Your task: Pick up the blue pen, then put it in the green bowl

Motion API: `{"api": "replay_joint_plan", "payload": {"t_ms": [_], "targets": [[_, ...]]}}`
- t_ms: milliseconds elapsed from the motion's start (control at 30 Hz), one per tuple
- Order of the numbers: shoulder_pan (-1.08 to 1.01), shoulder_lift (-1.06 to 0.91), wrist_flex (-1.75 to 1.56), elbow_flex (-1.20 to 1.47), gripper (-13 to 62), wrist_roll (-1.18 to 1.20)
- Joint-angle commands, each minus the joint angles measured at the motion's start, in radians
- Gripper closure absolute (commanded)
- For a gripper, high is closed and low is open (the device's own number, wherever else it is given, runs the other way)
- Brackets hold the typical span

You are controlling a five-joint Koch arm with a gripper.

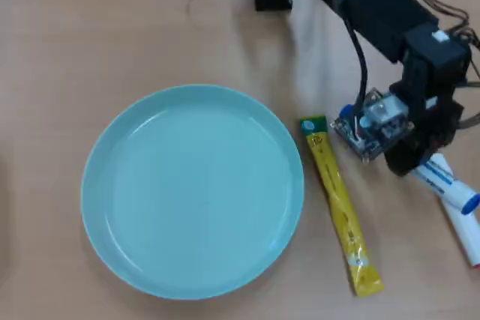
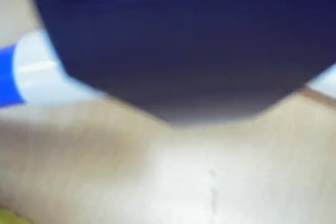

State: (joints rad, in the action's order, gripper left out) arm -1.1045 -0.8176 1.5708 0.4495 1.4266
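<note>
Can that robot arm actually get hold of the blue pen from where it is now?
Probably yes. The gripper is already low over one end of the blue pen, with nothing between them. A second white marker lies right against the pen and might get nudged. Whether the jaws are open is hidden.

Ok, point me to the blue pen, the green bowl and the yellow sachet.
blue pen (image 1: 450, 183): overhead view, on the printed white barrel beside the arm.
green bowl (image 1: 97, 157): overhead view, on the left rim.
yellow sachet (image 1: 339, 204): overhead view, mid-length on the yellow face.
</note>
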Motion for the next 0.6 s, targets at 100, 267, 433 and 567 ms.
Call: {"api": "replay_joint_plan", "payload": {"t_ms": [100, 267, 433, 567], "targets": [[0.003, -0.156, 0.060, -0.086, 56.4, -0.006], [-0.026, -0.227, 0.112, -0.086, 56.4, -0.063], [-0.040, -0.281, 0.127, -0.083, 56.4, -0.140], [-0.066, -0.325, 0.130, -0.089, 56.5, -0.262]]}}
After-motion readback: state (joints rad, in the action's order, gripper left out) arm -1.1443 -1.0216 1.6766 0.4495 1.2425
